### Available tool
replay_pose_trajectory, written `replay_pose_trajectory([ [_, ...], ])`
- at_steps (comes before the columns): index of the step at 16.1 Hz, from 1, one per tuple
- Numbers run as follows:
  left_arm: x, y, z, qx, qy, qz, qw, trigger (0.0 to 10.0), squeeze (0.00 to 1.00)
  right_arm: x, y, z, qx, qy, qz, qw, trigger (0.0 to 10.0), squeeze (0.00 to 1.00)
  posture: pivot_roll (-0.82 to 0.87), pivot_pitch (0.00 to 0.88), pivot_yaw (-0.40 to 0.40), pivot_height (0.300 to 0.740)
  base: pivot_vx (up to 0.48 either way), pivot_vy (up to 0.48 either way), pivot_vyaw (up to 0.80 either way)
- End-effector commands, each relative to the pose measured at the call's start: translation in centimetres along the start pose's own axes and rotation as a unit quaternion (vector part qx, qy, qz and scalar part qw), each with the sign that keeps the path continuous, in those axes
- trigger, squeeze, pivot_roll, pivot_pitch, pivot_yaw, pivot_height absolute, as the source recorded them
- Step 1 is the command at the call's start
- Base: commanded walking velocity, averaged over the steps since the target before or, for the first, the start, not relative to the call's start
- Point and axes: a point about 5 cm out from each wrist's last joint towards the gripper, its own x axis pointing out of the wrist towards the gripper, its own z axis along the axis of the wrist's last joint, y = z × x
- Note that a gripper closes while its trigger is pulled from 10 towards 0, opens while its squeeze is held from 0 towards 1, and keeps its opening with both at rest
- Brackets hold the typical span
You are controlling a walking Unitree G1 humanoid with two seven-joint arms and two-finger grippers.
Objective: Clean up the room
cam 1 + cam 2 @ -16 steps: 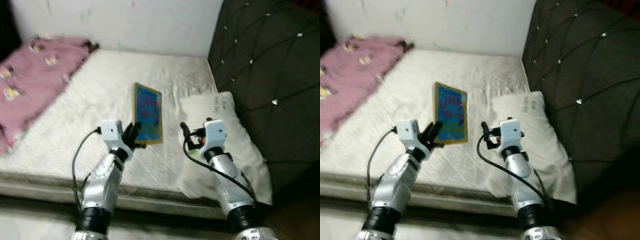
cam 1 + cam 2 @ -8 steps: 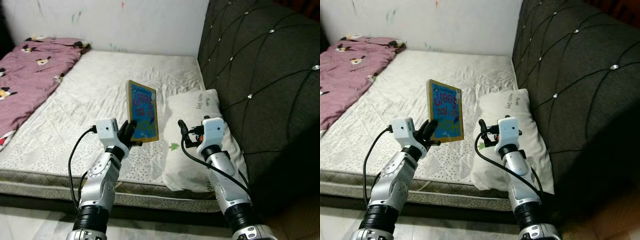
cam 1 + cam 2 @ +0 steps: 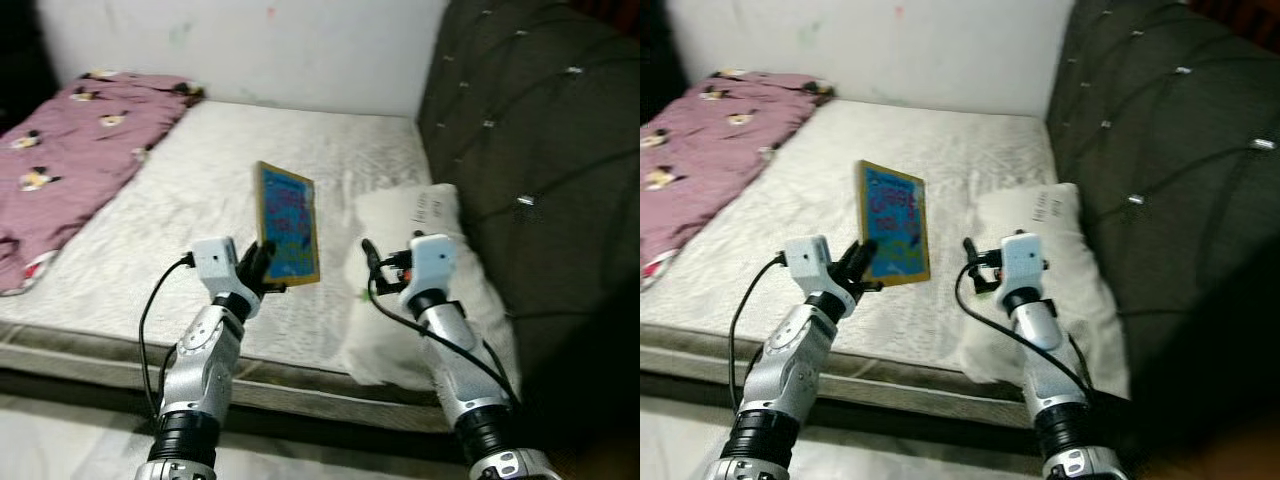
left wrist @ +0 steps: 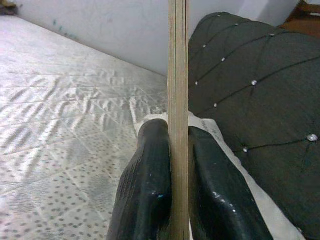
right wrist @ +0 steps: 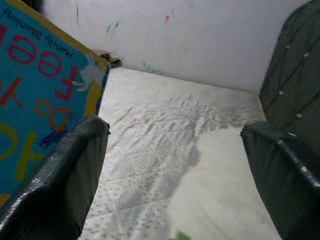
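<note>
book [image 3: 287, 224]: blue cover, yellow border, red letters | mattress [image 3: 200, 200]: white, dotted | blanket [image 3: 70, 150]: pink, printed | headboard [image 3: 540, 130]: dark, tufted

Blue book [image 5: 35, 95] cover, upside-down "Mandy Stanley" and large red "fee"

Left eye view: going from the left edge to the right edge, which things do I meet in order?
Pink blanket → left gripper → blue book held upright in its jaws → right gripper → white pillow → dark tufted headboard.
</note>
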Motion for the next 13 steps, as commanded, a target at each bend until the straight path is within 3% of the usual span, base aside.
replay_pose_trajectory([
  [1,0.29,0.18,0.84,0.004,-0.013,-0.004,1.0,10.0,0.0,0.19,0.59,0.0,0.005,0.003,0.011,1.0,10.0,0.0,-0.01,0.0,-0.02,0.74,0.0,0.48,0.0],
  [4,0.28,0.16,0.82,0.005,-0.012,-0.005,1.0,10.0,0.0,0.18,0.59,-0.04,0.006,0.004,0.012,1.0,10.0,0.0,-0.01,0.0,-0.02,0.74,0.0,0.48,0.0],
  [9,0.04,-0.08,1.18,-0.011,-0.036,-0.022,0.999,10.0,0.0,0.1,0.65,-0.13,0.007,0.005,0.015,1.0,10.0,0.0,-0.01,0.0,-0.019,0.74,0.0,0.0,0.0],
  [13,-0.02,-0.22,1.17,-0.01,-0.036,-0.03,0.999,10.0,0.0,0.09,0.7,-0.16,0.009,0.007,0.017,1.0,10.0,0.0,-0.01,0.0,-0.018,0.74,0.431,0.0,0.0],
])
